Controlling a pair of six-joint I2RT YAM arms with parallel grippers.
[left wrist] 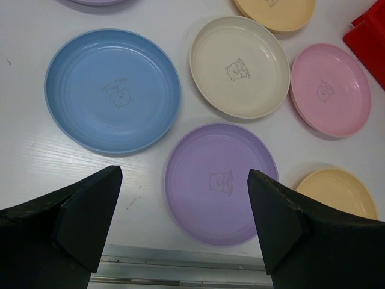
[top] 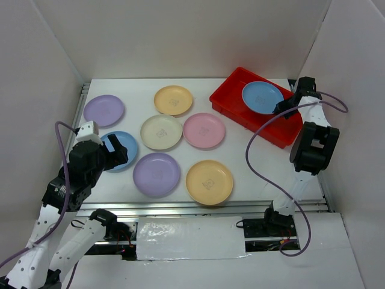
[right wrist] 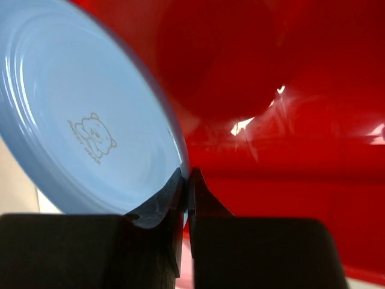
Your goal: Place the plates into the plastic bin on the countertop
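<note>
My right gripper is shut on the rim of a light blue plate. It holds the plate tilted over the red plastic bin at the back right. My left gripper hangs open and empty over the white countertop, near its front left. Under its fingers lie a lilac plate and another light blue plate. Cream, pink and yellow-orange plates lie in the middle.
Further plates lie at the back: a lilac one at the left and a yellow-orange one. A metal rail runs along the front edge. White walls close in the sides and back. A purple cable loops beside the right arm.
</note>
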